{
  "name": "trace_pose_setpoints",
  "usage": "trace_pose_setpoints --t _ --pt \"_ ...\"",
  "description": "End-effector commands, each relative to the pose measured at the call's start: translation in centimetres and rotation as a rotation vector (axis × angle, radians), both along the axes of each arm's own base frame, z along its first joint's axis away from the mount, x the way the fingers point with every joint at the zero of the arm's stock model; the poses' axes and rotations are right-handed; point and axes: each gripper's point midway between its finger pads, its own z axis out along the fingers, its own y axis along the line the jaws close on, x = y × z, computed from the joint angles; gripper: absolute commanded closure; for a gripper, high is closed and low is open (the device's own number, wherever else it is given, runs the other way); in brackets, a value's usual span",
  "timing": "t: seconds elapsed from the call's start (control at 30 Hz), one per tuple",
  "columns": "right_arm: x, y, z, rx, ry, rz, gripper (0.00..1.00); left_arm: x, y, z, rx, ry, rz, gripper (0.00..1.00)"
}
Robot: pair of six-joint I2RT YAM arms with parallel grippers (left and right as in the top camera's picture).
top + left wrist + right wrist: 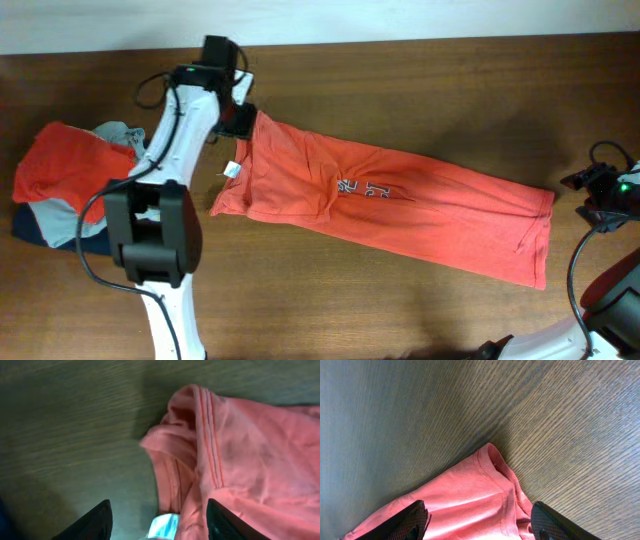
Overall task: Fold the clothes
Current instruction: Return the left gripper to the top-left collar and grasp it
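Left gripper point(157, 510) at ten o'clock and right gripper point(477, 510) at three gape empty over the long orange-red fabric T-shirt point(400, 200), apparently folded lengthwise, cross-folds remaining.

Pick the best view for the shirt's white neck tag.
Overhead: the whole neck tag shows, small, at the T-shirt collar end. Left wrist has it closer but blurred and cut off by the bottom edge. Right wrist shows only a shirt corner, no tag.
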Motion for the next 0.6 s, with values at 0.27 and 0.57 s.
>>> trace_pose_setpoints --t 0.27,0.57 --pt "0.7 0.8 0.5 -0.055 0.020 0.035 0.27 1.1 -5.2 -3.7 -0.297 0.046 -0.084 0.47" --pt "-0.4 0.1 -0.4 -0.151 0.129 0.036 0.41 1.2 -4.5 -3.9 -0.294 0.048 -0.067 1.00"
